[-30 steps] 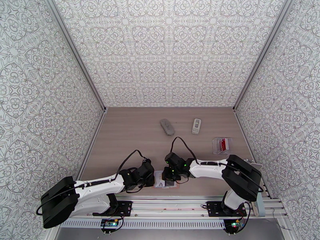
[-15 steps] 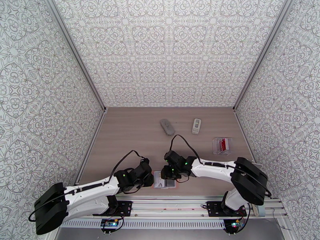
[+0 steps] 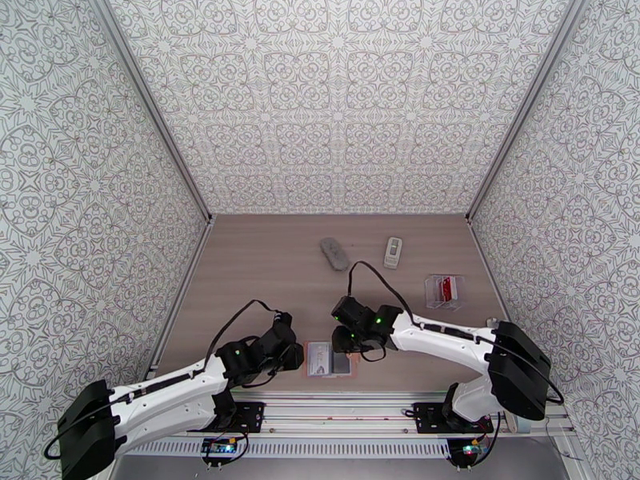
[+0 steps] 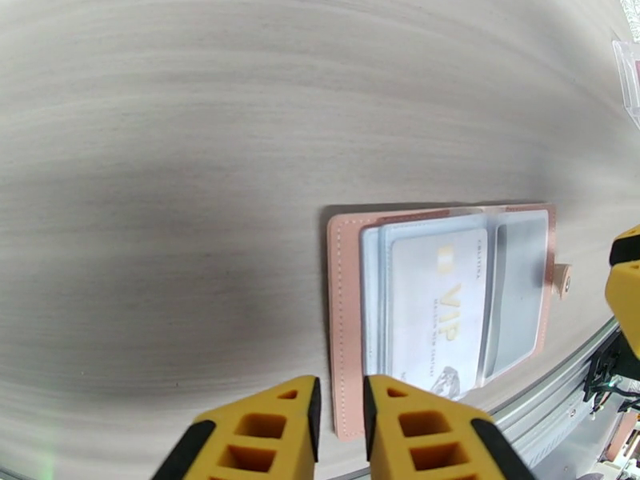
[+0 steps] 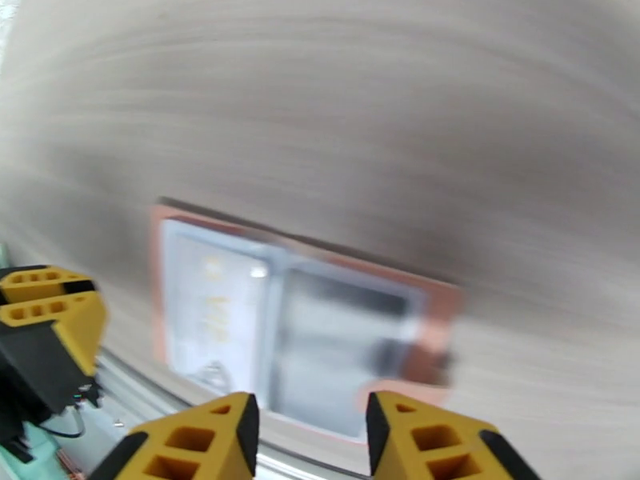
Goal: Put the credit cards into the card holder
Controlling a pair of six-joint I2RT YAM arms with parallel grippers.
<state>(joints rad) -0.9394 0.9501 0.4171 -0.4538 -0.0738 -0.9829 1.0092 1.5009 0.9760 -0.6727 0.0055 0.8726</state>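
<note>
Top view, card holder: the card holder (image 3: 342,365) is lying open at the near edge of the table (image 3: 256,274), with a white card (image 3: 320,360) sitting in its left pocket.
Top view, next card: a red card (image 3: 448,288) is waiting in a clear tray (image 3: 432,302) well behind and right of the card holder, its long axis seemingly running front to back.
Top view, nearer arm: the right gripper (image 3: 346,344) is hovering at the card holder's far right side, towards the tray. The left gripper (image 3: 297,358) is sitting just left of the holder.
Left wrist, fingers: the left gripper (image 4: 342,386) is parted by a slim gap and gripping nothing. The card holder (image 4: 346,314) is lying ahead and to the right.
Right wrist, fingers: the right gripper (image 5: 312,403) is spread and empty, with the card holder (image 5: 436,314) lying blurred straight ahead.

The worktop (image 3: 256,274) carries one pink card holder (image 4: 346,314), one clear case (image 3: 432,282), one grey oblong item (image 3: 334,254) and one small white handset (image 3: 392,252). One white card (image 4: 436,306) lies in the holder. One red card (image 3: 448,289) shows in the case.
</note>
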